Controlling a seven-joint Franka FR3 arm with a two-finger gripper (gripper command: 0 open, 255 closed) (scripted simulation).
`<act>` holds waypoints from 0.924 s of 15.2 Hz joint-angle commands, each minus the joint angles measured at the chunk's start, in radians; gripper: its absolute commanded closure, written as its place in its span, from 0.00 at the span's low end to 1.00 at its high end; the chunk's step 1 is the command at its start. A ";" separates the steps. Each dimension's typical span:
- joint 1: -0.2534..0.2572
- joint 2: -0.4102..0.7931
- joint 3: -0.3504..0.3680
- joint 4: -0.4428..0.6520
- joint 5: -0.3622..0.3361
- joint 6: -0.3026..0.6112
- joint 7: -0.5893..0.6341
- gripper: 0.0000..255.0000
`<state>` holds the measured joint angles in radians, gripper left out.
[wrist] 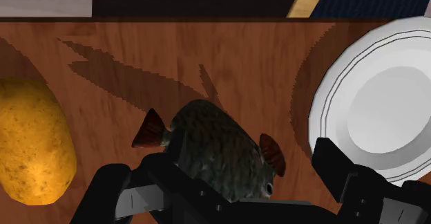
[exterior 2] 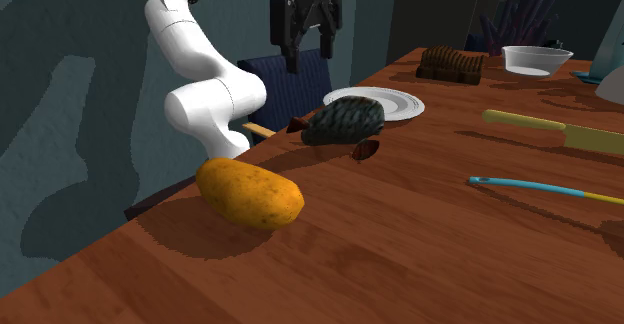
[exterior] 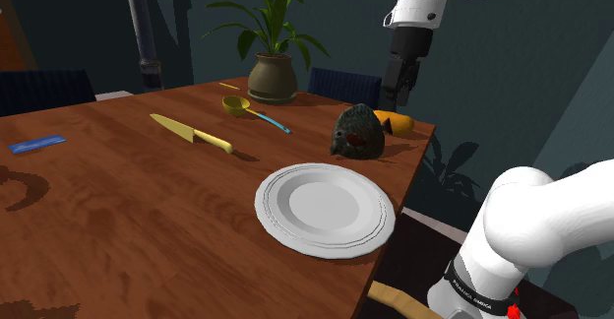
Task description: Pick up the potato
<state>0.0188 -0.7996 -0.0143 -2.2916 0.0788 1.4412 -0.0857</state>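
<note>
The potato [exterior 2: 250, 192], orange-yellow and lying on its side, is seen on the brown table [exterior: 118, 199] close to its edge. In the shoulder view it is placed at the far right, just behind a dark scaled fish [exterior: 356, 133]. The gripper [exterior 2: 306, 57] is held high above the table with its two fingers apart, and nothing is clasped between them. In the wrist view the fish is found under the fingers, while the potato is set off to one side of them, near the fish but apart from it. A white plate [exterior: 268, 194] is laid nearer, on the other side of the fish. The task is therefore judged to be at its beginning: the potato is not yet touched. What is left is for the gripper to be moved over the potato, lowered around it, closed and lifted.
</note>
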 commanded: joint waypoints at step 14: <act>-0.065 0.155 -0.266 -0.012 -0.206 0.171 -0.329 0.00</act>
<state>-0.0418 -0.6575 -0.2601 -2.3021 -0.1135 1.5949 -0.3886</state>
